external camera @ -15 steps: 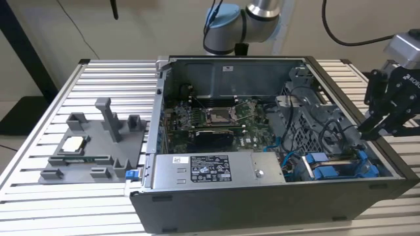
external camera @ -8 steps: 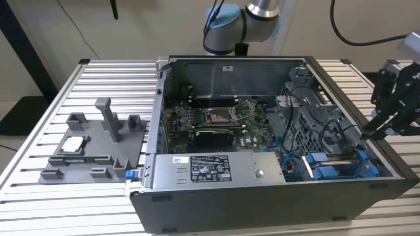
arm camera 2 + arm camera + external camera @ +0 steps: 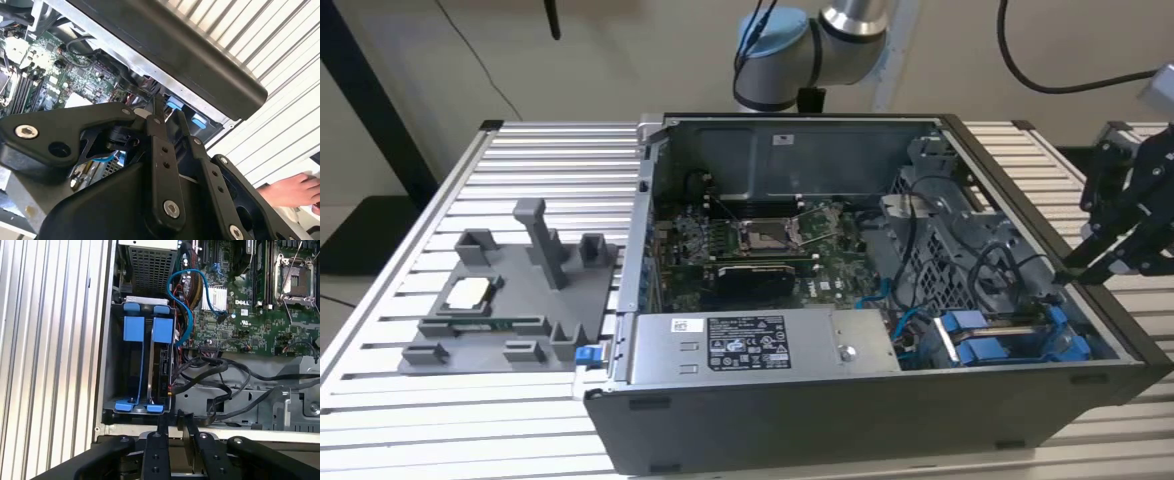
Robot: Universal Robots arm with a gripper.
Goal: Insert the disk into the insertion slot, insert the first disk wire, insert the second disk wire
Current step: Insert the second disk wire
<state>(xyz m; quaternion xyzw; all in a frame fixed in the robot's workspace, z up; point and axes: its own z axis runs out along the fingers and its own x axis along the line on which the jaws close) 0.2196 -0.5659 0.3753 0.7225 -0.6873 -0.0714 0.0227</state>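
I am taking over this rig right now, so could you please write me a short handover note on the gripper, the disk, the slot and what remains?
Gripper: carries no disk, poised at the case wall beside the insertion slot.
Disk: apparently seated edge-on in one bay of the slot; the neighbouring bay looks empty.
Done: disk insertion, it seems.
Left: both wire insertions; I cannot tell whether any of the cables is plugged into the disk.
Note: a person's hand is over the table near the case.

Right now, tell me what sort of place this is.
Probably a robotics lab bench: an open computer case sits on a slatted aluminium table, a grey fixture plate beside it, a robot arm behind.
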